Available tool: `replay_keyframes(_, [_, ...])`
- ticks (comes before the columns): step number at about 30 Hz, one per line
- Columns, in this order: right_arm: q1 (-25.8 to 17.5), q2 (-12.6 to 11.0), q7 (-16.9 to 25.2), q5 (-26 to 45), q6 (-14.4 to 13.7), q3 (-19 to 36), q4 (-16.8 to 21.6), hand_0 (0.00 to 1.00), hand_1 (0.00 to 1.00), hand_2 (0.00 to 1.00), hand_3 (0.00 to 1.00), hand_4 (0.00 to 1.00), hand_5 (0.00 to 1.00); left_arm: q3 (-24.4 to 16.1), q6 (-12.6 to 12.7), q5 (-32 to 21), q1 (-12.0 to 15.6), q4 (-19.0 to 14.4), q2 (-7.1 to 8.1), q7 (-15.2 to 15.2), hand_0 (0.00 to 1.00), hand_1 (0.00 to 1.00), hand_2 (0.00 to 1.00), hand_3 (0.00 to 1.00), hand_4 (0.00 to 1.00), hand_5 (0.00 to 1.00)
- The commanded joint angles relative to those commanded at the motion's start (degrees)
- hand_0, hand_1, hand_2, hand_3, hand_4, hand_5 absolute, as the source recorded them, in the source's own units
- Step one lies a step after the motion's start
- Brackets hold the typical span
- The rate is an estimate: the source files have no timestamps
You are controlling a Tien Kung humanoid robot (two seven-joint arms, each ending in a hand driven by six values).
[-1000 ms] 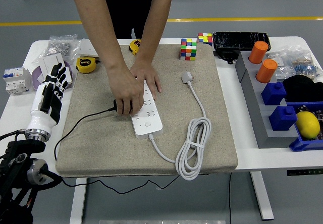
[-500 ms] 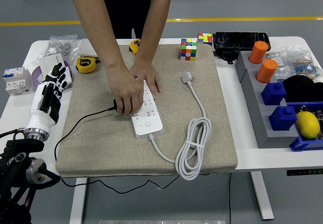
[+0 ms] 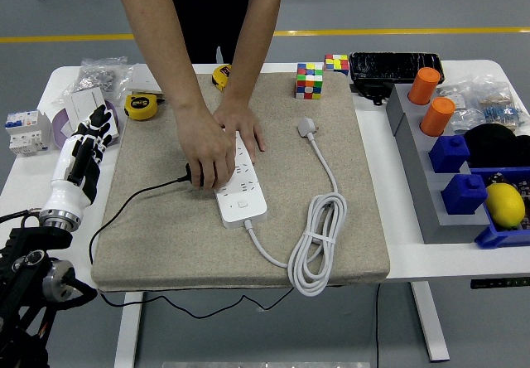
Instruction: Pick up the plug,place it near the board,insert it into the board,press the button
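A person's hands are doing the work here, not the robot's: one hand is closed around the black plug at the left edge of the white power strip, while the other hand lies flat on the strip's far end, pinning it down. The plug sits right against the strip's side, so this reads as the insertion step; done well, the prongs want to be squared to the socket and pushed straight in with the strip held firm, because that smooth plastic body could skate on the cloth. The robot's left hand hovers at the mat's left edge, fingers extended and relaxed, grasping nothing; the right hand isn't in view. Textures now: a coarse beige fabric mat over the white table, a thin matte black cord trailing off the plug, and the strip's own thick white cable coiled in a glossy bundle, its white plug lying free.
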Motion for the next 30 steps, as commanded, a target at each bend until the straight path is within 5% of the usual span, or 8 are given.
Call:
replay_keyframes(17, [0.04,-0.25,-0.03,-0.1,0.04,-0.29,0.0,0.771,0.681,0.704,0.676,0.998,0.823,0.07,0.04,1.8,-0.19,0.1,0.37,0.48,0.973,0.997,0.936,0.909,0.998,0.678])
replay_keyframes(27, [0.02,-0.33,-0.11,-0.18,0.09,-0.54,0.0,0.771,0.682,0.704,0.675,0.998,0.823,4.9,0.08,15.16,-4.14,2.37,1.99,4.31,0.974,0.998,0.938,0.905,0.998,0.581])
replay_keyframes(28, [0.07,-0.37,-0.11,-0.21,0.08,-0.57,0.0,0.771,0.681,0.704,0.675,0.998,0.823,6.21,-0.19,17.54,-5.4,3.13,2.27,5.27,0.998,0.998,0.939,0.887,0.998,0.397])
replay_keyframes(30, [0.13,-0.41,-0.08,-0.11,0.07,-0.66,0.0,0.771,0.681,0.704,0.675,0.998,0.823,7.75,-0.4,22.01,-6.98,4.02,2.29,6.19,0.998,0.998,0.939,0.887,0.998,0.397])
